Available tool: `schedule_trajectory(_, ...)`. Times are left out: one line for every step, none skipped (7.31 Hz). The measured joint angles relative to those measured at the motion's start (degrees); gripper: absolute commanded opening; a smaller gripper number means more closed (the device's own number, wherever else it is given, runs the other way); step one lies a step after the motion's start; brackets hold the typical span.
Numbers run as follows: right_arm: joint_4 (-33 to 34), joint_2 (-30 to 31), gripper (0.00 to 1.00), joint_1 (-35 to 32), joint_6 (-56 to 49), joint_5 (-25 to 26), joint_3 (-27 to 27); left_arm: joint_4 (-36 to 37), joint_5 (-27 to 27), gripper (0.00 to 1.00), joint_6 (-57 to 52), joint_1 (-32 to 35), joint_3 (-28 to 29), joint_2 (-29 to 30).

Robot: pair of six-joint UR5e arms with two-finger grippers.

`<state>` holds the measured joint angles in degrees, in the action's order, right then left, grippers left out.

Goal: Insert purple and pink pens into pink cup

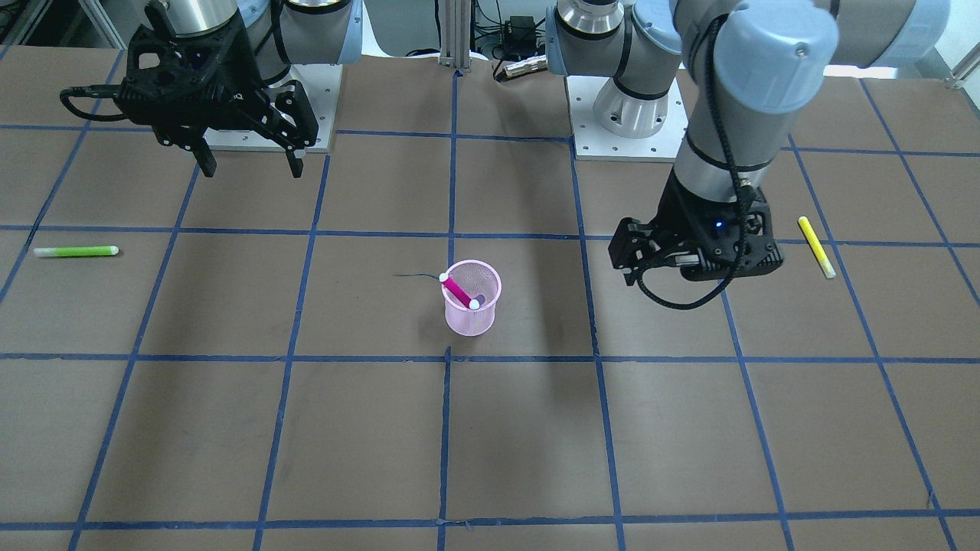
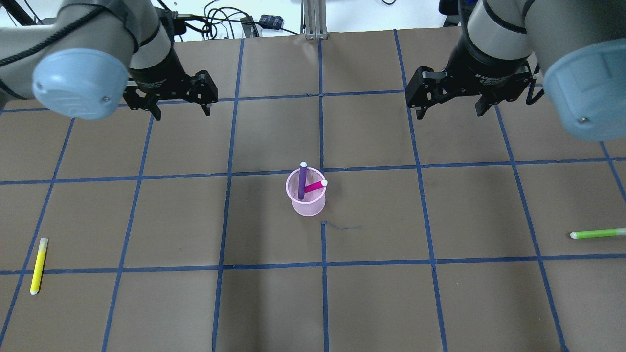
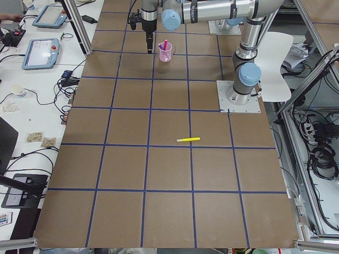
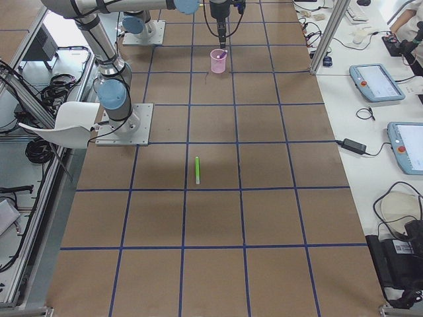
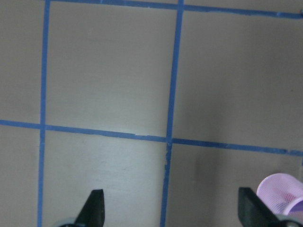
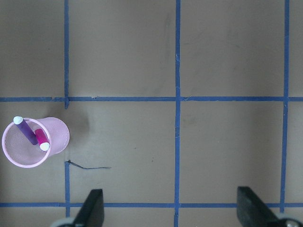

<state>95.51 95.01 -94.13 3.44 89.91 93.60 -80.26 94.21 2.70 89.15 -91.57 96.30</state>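
The pink mesh cup (image 2: pixel 308 206) stands upright at the table's middle. The purple pen (image 2: pixel 302 182) and the pink pen (image 2: pixel 315 186) both stand inside it, leaning on the rim, white caps up. The cup also shows in the front view (image 1: pixel 468 317) and in the right wrist view (image 6: pixel 59 137), with both pens in it. My left gripper (image 2: pixel 182 114) is open and empty, high over the table, far left of the cup. My right gripper (image 2: pixel 450 115) is open and empty, high and far right of the cup. The left wrist view shows the cup's rim (image 5: pixel 281 189) at its lower right.
A yellow pen (image 2: pixel 38 266) lies on the table at the near left. A green pen (image 2: pixel 597 233) lies at the right edge. The brown table top carries a grid of blue tape lines (image 2: pixel 321 132).
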Motion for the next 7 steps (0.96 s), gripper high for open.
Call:
schedule_trajectory(0.0,0.0,1.00,0.0,0.0,0.0,0.0,-3.4,-0.4,1.00,-3.9,-1.5,0.1,-2.3)
schedule_trajectory(0.0,0.0,1.00,0.0,0.0,0.0,0.0,-6.2,-2.0,1.00,-5.8,-2.1,0.0,-4.5)
schedule_trajectory(0.0,0.0,1.00,0.0,0.0,0.0,0.0,-7.8,-3.9,1.00,-6.4,-2.3,-0.3,-6.2)
schedule_trajectory(0.0,0.0,1.00,0.0,0.0,0.0,0.0,-8.5,-4.7,1.00,-6.7,-2.5,-0.5,-7.0)
schedule_trajectory(0.0,0.0,1.00,0.0,0.0,0.0,0.0,-8.7,-5.1,1.00,-6.8,-2.6,-0.8,-7.1)
schedule_trajectory(0.0,0.0,1.00,0.0,0.0,0.0,0.0,-8.6,-5.4,1.00,-6.8,-2.8,-0.9,-7.1)
schedule_trajectory(0.0,0.0,1.00,0.0,0.0,0.0,0.0,-8.3,-5.7,1.00,-6.7,-2.9,-1.0,-7.0)
